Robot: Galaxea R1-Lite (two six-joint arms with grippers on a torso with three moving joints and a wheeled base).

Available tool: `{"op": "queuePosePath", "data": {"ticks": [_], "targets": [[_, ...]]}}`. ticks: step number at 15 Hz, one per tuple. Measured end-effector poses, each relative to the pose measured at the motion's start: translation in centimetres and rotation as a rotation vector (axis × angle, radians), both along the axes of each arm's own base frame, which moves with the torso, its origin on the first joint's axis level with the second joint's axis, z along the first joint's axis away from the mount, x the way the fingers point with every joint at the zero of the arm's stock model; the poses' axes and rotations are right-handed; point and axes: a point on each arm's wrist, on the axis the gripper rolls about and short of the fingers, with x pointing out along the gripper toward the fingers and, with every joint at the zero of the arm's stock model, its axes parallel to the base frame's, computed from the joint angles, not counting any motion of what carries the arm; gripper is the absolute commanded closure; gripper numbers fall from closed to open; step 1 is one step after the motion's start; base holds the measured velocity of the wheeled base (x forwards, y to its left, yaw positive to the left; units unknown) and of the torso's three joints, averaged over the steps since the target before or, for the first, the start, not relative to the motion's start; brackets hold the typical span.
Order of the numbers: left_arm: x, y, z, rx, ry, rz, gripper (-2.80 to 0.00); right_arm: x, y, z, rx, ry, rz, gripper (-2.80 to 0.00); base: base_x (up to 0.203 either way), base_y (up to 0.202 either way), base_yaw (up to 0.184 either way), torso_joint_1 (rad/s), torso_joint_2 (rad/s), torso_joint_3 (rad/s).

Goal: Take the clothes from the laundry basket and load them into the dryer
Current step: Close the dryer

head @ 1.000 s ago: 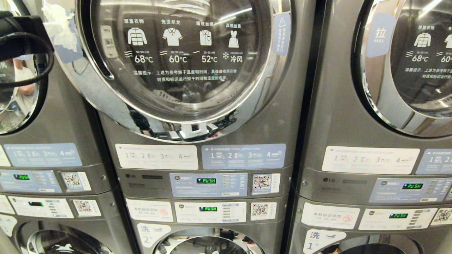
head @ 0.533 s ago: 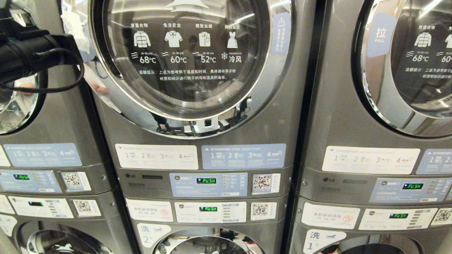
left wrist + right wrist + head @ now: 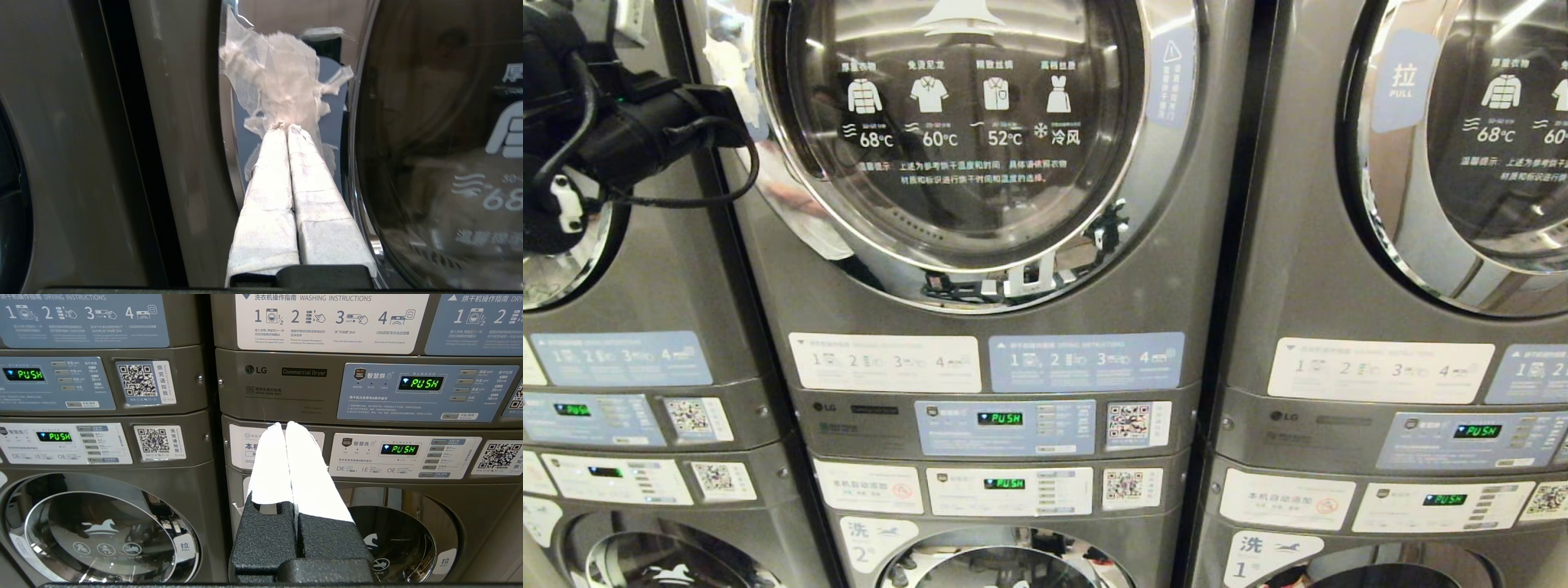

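The middle dryer's round glass door (image 3: 964, 139) stands almost flush with its grey front. My left arm (image 3: 645, 131) reaches in from the upper left to the door's left rim. In the left wrist view my left gripper (image 3: 286, 127) is shut, its white-wrapped fingers (image 3: 269, 196) pressed together. The tips rest against a torn clear film (image 3: 282, 77) stuck over the blue label on the chrome rim. My right gripper (image 3: 285, 424) is shut and empty, hanging in front of the lower machines. The clothes and the laundry basket are out of view.
Stacked grey machines stand left and right of the middle one. The right dryer door (image 3: 1486, 147) carries a blue pull label (image 3: 1401, 82). Control panels (image 3: 1005, 426) show green PUSH lights. Washer doors (image 3: 1005, 563) sit below, along the bottom edge.
The middle dryer's door has swung from partly open to nearly closed. My left arm has followed it, moving right and down into the head view.
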Motion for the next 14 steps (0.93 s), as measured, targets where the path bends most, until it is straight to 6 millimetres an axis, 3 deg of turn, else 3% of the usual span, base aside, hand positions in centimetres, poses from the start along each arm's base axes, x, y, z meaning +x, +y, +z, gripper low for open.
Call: {"op": "queuePosePath", "data": {"ticks": [5, 14], "targets": [[2.2, 0.0, -0.8, -0.002, 0.0, 0.003, 0.0, 0.0, 0.0, 0.0, 0.0, 0.0, 0.0, 0.0, 0.0, 0.0, 0.0, 0.0, 0.0, 0.0], [3.6, -1.4, -1.9, -0.006, 0.038, -0.046, 0.0, 0.0, 0.0, 0.0, 0.0, 0.0, 0.0, 0.0, 0.0, 0.0, 0.0, 0.0, 0.0, 0.0]]}}
